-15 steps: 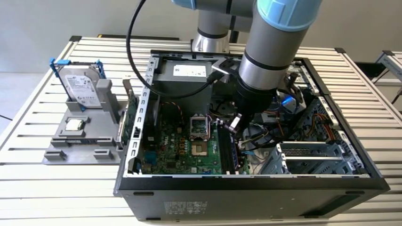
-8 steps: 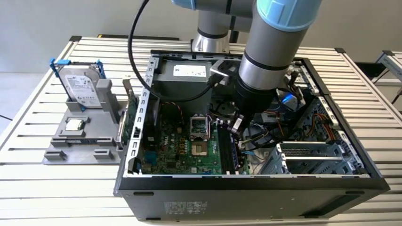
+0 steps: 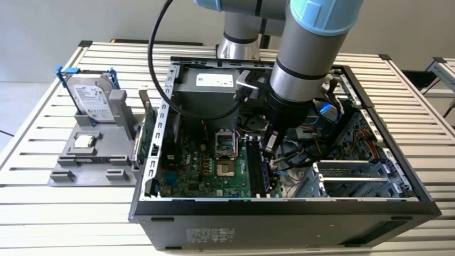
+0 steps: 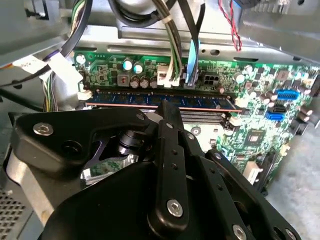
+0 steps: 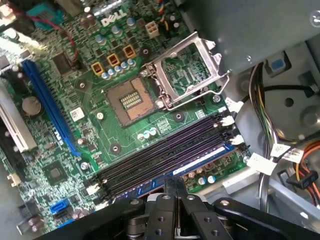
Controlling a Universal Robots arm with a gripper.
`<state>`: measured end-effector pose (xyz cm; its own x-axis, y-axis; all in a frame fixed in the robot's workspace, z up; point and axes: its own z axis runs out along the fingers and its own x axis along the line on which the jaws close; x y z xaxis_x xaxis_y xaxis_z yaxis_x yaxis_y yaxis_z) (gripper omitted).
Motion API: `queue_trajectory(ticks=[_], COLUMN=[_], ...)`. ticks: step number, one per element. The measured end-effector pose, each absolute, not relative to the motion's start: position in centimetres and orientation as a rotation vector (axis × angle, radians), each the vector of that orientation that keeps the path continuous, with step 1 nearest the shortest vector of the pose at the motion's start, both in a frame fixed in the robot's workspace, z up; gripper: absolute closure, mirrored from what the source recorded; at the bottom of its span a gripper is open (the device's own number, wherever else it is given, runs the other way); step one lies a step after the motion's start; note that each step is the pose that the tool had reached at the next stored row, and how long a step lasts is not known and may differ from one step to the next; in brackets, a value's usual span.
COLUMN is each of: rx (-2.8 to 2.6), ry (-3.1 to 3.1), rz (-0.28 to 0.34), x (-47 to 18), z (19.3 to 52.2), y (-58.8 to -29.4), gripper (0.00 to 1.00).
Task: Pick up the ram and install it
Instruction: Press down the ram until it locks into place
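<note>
The ram is a long dark bluish stick standing on edge in the memory slot nearest the board's edge, with empty black slots beside it. In the first wrist view the ram shows as a thin blue and white strip. My gripper sits over the middle of the stick, its black fingers drawn together on the top edge. In the exterior view the gripper reaches down into the open computer case, over the slots on the green motherboard.
The open processor socket with its raised metal frame lies beside the slots. Cable bundles hang close to the ram's far side. Outside the case, a grey fixture holds a hard drive and a square chip.
</note>
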<state>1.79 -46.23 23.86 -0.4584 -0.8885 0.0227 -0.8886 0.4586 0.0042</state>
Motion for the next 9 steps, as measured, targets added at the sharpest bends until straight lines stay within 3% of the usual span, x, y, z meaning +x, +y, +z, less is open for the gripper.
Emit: queue_trajectory(ticks=[9], rx=[1.793], ry=[-2.554], rz=[0.015], x=[1.79], z=[23.84], y=[-46.14], gripper=[1.00])
